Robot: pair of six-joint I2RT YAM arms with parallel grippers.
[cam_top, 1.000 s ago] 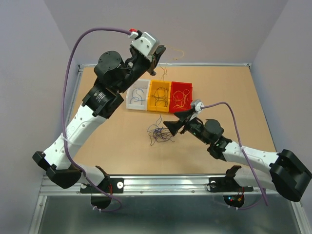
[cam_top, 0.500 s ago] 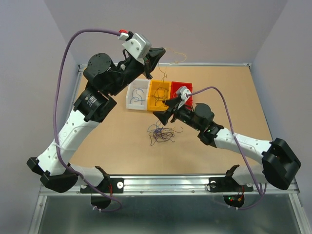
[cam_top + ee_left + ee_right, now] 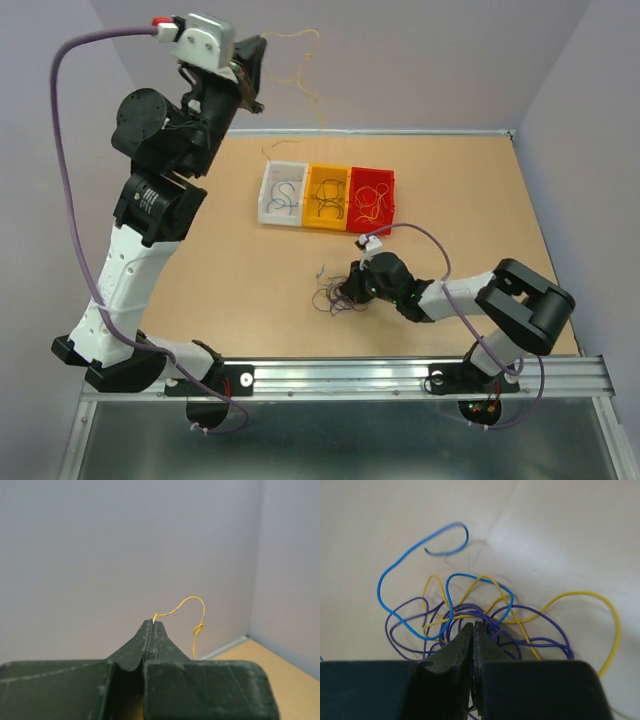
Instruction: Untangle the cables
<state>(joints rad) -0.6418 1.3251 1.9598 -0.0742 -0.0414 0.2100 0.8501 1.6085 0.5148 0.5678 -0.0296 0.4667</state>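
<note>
A tangle of thin purple, blue and yellow cables (image 3: 330, 296) lies on the tan table. My right gripper (image 3: 346, 294) is down on it. In the right wrist view the right gripper (image 3: 472, 626) has its jaws pressed together, with purple cable (image 3: 540, 642) strands caught at the tips. A blue cable (image 3: 395, 572) and a yellow one (image 3: 600, 597) loop loose around them. High at the back left, my left gripper (image 3: 258, 52) is shut on one end of a yellow cable (image 3: 300, 38), which trails down toward the table's far edge. The left wrist view shows the left gripper (image 3: 152, 622) pinching that yellow cable (image 3: 187, 600), which has a small knot.
Three bins stand in a row at the table's middle back: white (image 3: 283, 163) with blue wire, orange (image 3: 328, 168) with dark wires, red (image 3: 372, 172) with yellow wires. Grey walls close in the back and sides. A metal rail (image 3: 340, 375) runs along the near edge.
My left arm has swung up and to the left, lifting the yellow cable. The right gripper moved from beside the bins down onto the tangle and closed there.
</note>
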